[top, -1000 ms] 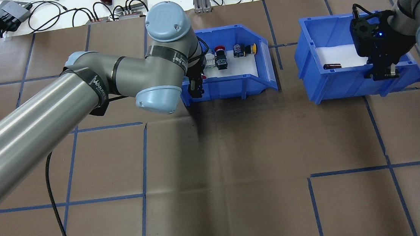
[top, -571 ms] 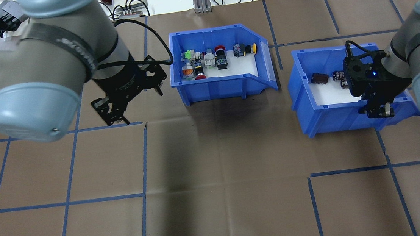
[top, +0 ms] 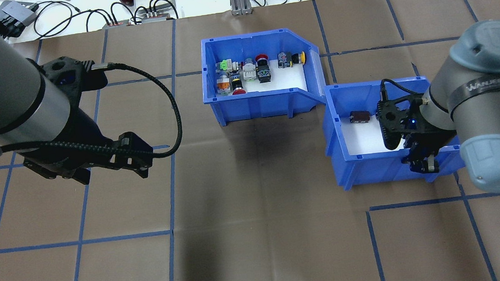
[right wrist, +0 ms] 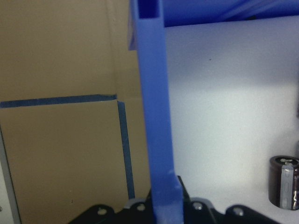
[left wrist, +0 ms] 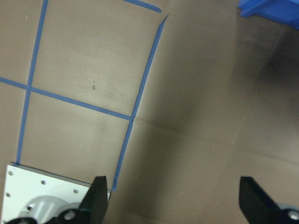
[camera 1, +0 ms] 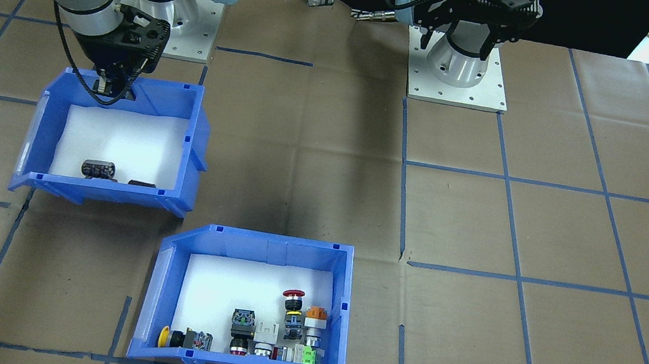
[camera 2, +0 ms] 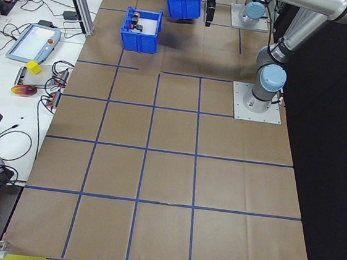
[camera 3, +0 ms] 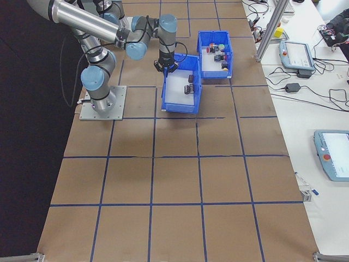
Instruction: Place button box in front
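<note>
**Two bins, one in hand**

- Button box [top: 264, 98]: stands free on the counter [top: 267, 229], toward 12 o'clock in the overhead view, switches heaped at its far wall.
- Second bin [top: 370, 173]: at 3 o'clock, its corner just beside the button box; holds dark cylinders [top: 359, 117].
- Right gripper [top: 424, 163]: clamped over the second bin's near wall, apparently to shift it.
- Left gripper [left wrist: 173, 205]: parted wide, holding nothing, hanging over bare counter at 9 o'clock.
</note>
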Controlling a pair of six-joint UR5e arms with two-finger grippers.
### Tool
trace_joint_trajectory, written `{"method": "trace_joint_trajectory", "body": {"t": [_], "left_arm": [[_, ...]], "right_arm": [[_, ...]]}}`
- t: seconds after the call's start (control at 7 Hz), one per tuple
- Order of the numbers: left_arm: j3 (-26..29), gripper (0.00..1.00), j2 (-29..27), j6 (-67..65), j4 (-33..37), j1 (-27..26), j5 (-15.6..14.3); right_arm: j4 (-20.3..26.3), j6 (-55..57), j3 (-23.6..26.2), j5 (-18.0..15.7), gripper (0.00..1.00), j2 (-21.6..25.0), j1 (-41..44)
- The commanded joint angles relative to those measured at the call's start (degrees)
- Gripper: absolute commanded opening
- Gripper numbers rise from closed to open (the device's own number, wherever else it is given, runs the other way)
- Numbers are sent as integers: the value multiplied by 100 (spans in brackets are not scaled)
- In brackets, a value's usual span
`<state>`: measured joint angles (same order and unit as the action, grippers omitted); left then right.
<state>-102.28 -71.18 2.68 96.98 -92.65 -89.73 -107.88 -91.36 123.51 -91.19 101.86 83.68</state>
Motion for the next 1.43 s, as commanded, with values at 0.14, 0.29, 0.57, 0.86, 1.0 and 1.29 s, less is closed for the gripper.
{"method": "trace_joint_trajectory", "body": {"t": [0.14, 0.29, 0.57, 0.86, 1.0, 1.29], "left_arm": [[-353, 99, 394, 1147, -276, 634, -1], [-327, 100, 421, 1138, -242, 625, -62], [-354, 100, 412, 1173, -267, 625, -89], [-362, 100, 395, 1173, -285, 625, -80], [-362, 100, 403, 1173, -285, 634, -80], [-362, 100, 421, 1164, -285, 634, -89]], "right_arm": [[-223, 1397, 77, -30, 9, 10, 1559], [-520, 1985, 77, -21, 9, -51, 2112], [-1214, 2917, 77, -4, 9, -480, 2861], [-2118, 3631, 68, -109, 9, -1156, 3565], [-2236, 3678, 42, -431, 9, -1333, 3716], [-2211, 3669, 42, -601, 9, -1326, 3717]]}}
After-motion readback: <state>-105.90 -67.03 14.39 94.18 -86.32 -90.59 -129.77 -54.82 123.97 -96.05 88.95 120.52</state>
